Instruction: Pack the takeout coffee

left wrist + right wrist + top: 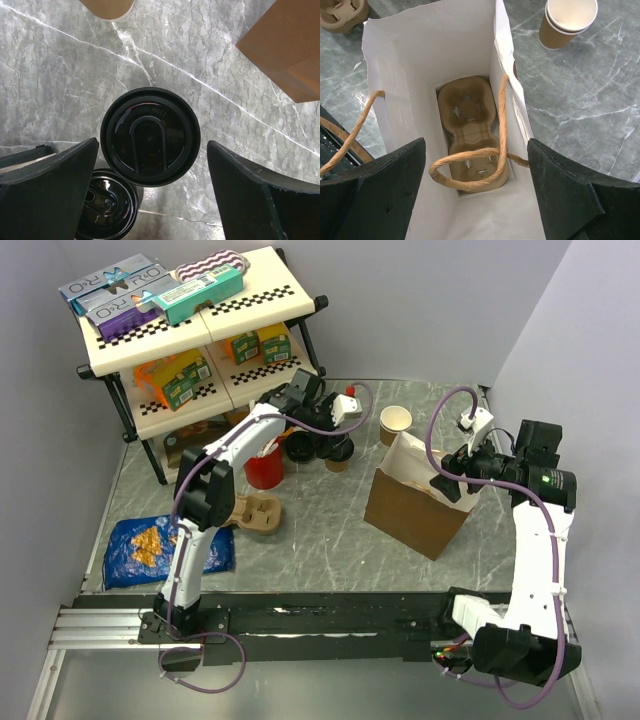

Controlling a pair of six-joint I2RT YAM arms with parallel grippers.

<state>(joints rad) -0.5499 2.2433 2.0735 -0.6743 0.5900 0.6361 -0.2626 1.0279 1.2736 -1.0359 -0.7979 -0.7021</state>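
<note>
Left gripper [152,145] spread wide and gripping nothing; we note its fingers [50,192] flank the takeout coffee [150,125], which stands upright on the marble table [60,75], left finger just beside the lid and right finger apart. A second black lid [107,207] sits just beside the cup. Right gripper [476,150] is likewise wide and empty above the open paper bag [415,65], with a pulp carrier [467,115] at the bag's bottom.

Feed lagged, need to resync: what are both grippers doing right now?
Left gripper: open, straddling the coffee, not gripping it.
Right gripper: open over the bag, holding nothing.
</note>
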